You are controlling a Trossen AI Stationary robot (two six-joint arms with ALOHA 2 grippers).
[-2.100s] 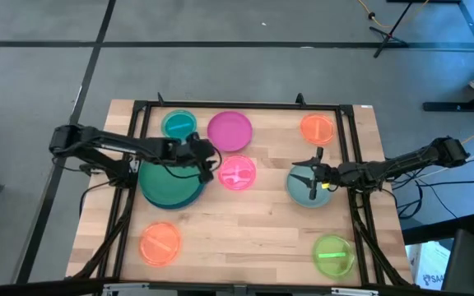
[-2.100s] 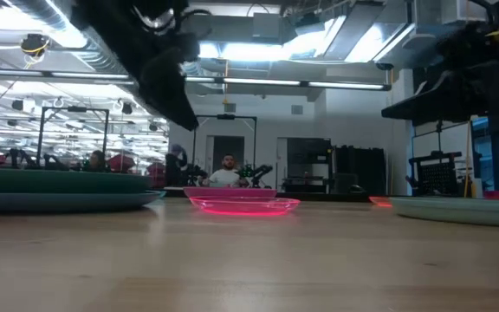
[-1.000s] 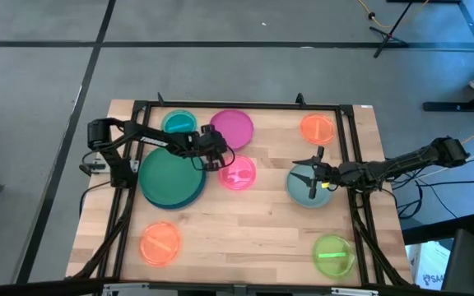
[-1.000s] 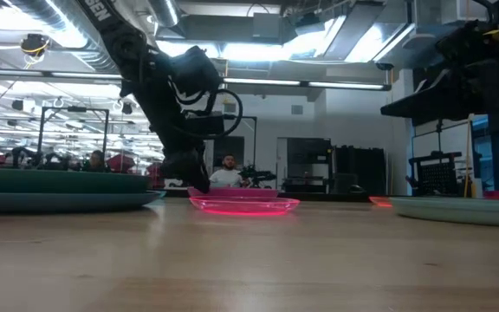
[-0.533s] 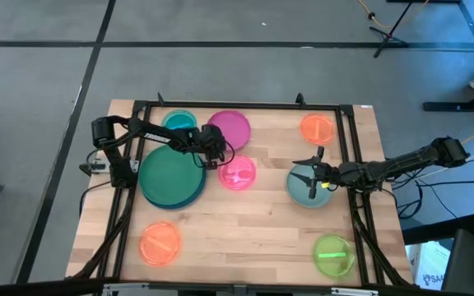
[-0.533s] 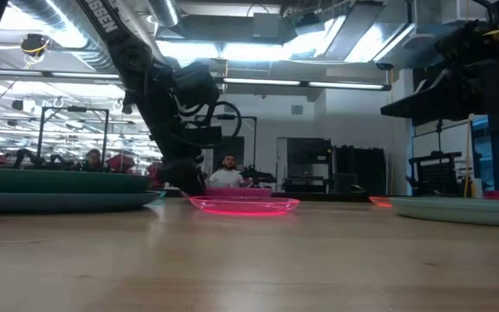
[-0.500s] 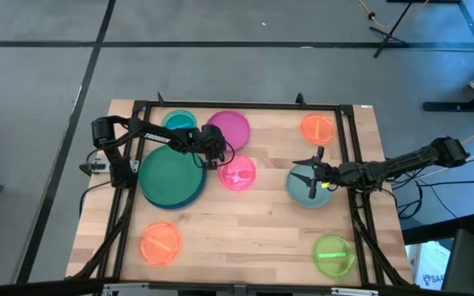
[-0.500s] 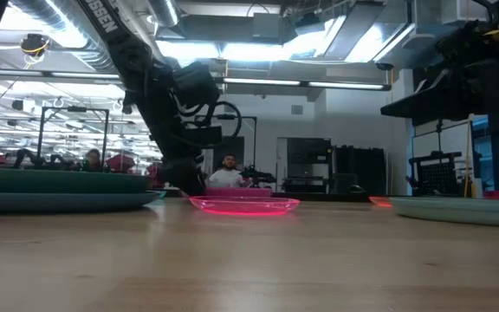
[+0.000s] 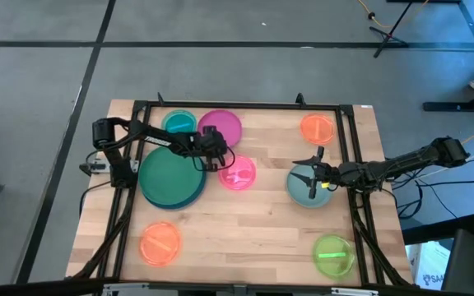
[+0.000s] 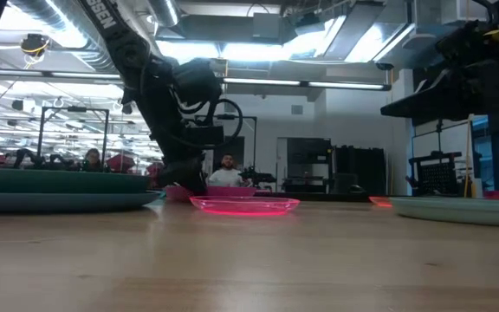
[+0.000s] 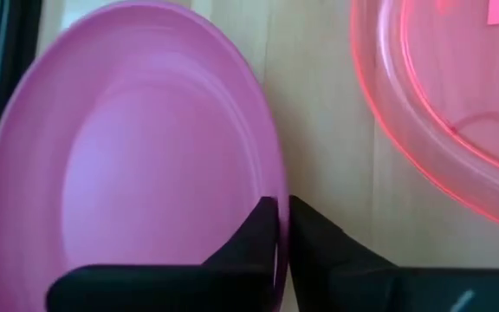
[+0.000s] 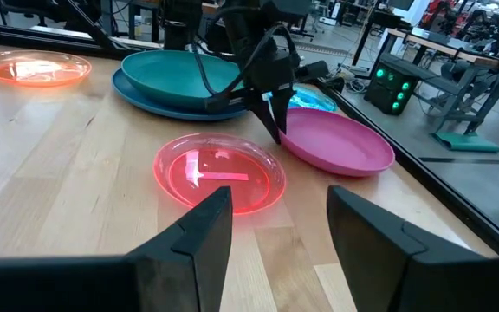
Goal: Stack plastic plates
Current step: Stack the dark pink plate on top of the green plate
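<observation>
Gripping the rim of the magenta plate [image 11: 137, 165], the left jaws [image 11: 281, 227] are pinched together with the plate's edge caught between the two dark fingers, one inside the rim and one outside. That plate lies on the worktop [image 9: 245, 226], and in the right wrist view it sits slightly tilted, raised on the side where the jaws hold it. Just beside the jaws, on the outer side, lies the clear pink plate [image 9: 238, 173], close to the magenta rim but apart from it. Behind the left jaws sits the big teal plate [image 9: 170, 175], resting on a large blue plate [image 12: 158, 102] whose edge peeks out underneath, and a small teal plate [image 9: 178, 123] lies next to the magenta one.

Over on the other side, the right jaws [image 9: 313, 178] stand wide apart, hanging above the grey-blue plate [image 9: 306, 189] and holding nothing. Well away from both jaws, orange plates [image 9: 318, 128] [image 9: 160, 243] and a lime green plate [image 9: 334, 255] lie near the worktop's corners.
</observation>
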